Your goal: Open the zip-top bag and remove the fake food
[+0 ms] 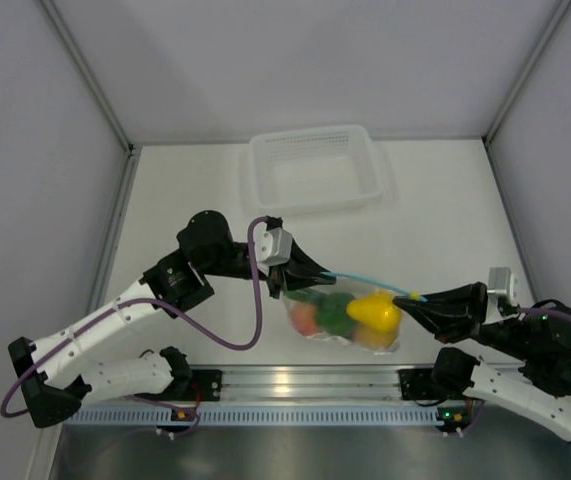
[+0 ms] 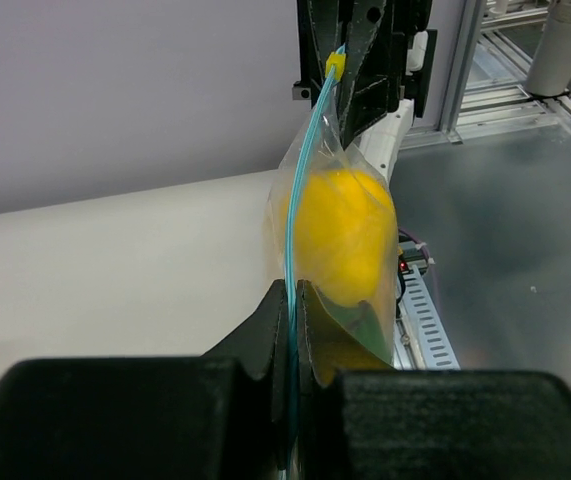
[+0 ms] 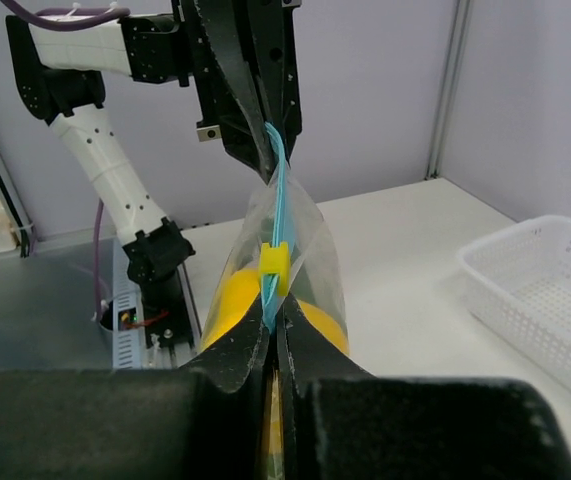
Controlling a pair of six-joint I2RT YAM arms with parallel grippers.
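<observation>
The clear zip-top bag (image 1: 340,315) hangs stretched between my two grippers, well above the table. Its light blue zip strip (image 1: 365,279) runs taut along the top. My left gripper (image 1: 310,272) (image 2: 293,292) is shut on the strip's left end. My right gripper (image 1: 413,300) (image 3: 277,325) is shut on the right end, just behind the yellow slider (image 3: 275,265) (image 2: 335,65). Fake food fills the bag: a yellow pepper (image 1: 375,312) (image 2: 343,235), a green pepper (image 1: 335,313) and an orange fruit (image 1: 305,318). The bag's mouth looks closed.
A white mesh basket (image 1: 310,134) (image 3: 545,300) stands at the back of the table, beyond the bag. An aluminium rail (image 1: 305,380) with both arm bases runs along the near edge. Grey walls close in the left, right and back.
</observation>
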